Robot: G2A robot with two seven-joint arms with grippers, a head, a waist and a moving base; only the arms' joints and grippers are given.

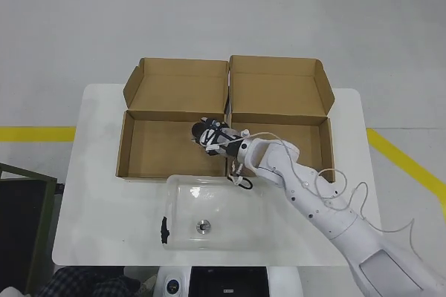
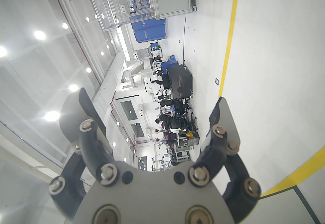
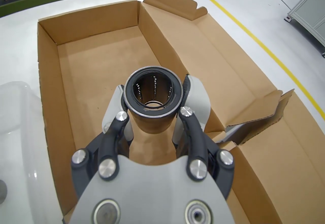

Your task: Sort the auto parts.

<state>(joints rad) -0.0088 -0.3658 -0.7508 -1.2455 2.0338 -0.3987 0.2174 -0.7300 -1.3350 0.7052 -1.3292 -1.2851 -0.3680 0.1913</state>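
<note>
White table (image 1: 97, 223) holds a cardboard box (image 3: 101, 57); over it the right claw (image 3: 153, 89) pinches a black, hollow bearing (image 3: 152, 123); left claw (image 2: 151, 95) gapes wide.

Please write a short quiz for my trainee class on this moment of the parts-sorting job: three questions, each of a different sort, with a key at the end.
1. True or false: the right tool is shut on a cylindrical bearing.
2. Choose one. The left tool is: A open, holding nothing; B shut on a part; C shut, holding nothing.
3. Fill in the blank: in the top view, the bearing is held over the ___ cardboard box, counted by the robot's own sides.

Key: 1 true; 2 A; 3 left.
</note>
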